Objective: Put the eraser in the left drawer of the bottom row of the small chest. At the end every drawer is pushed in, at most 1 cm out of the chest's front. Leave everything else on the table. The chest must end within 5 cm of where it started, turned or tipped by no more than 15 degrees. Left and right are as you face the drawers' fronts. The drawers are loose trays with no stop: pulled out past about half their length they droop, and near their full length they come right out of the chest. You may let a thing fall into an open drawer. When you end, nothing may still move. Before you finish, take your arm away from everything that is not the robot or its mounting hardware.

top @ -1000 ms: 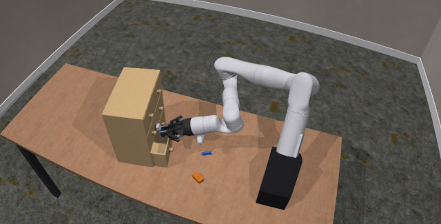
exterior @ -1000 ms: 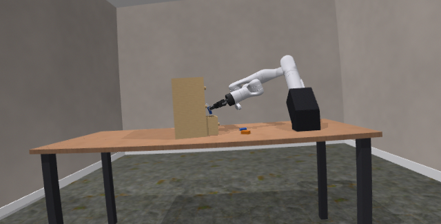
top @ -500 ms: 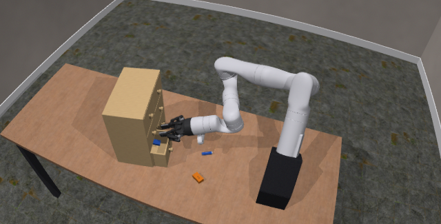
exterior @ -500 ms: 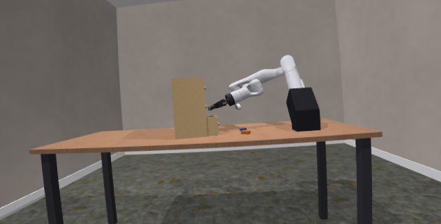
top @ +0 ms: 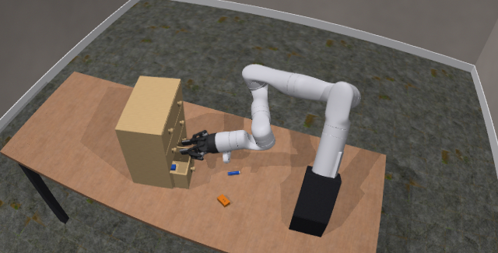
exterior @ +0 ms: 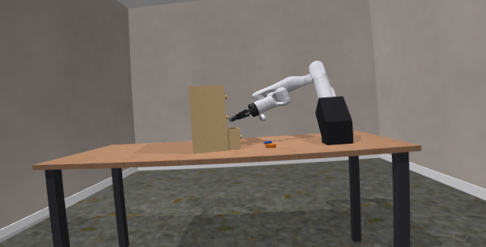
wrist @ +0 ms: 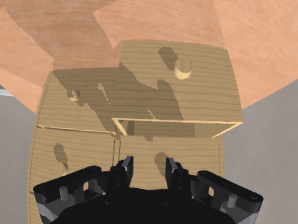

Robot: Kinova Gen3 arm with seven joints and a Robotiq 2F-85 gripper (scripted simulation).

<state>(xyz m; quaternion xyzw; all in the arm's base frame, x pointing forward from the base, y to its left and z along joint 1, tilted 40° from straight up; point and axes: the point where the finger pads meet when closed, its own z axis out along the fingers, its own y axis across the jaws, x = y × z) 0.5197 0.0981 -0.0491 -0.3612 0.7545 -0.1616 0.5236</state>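
Observation:
The small wooden chest (top: pixel 152 128) stands on the table, its knobbed drawer fronts facing the arm. The left drawer of the bottom row (top: pixel 182 170) is pulled partly out; it also shows in the side view (exterior: pixel 235 138) and in the wrist view (wrist: pixel 176 125). The blue eraser (top: pixel 173 166) lies inside this open drawer. My gripper (top: pixel 184 146) hovers just above the drawer, close to the chest's front, fingers apart and empty. It also shows in the side view (exterior: pixel 231 118) and in the wrist view (wrist: pixel 148 163). The wrist view does not show the eraser.
A small blue cylinder (top: pixel 233 173) and an orange block (top: pixel 223 200) lie on the table between the chest and the arm's black base (top: pixel 315 202). The other drawers look pushed in. The table's front edge is near the orange block.

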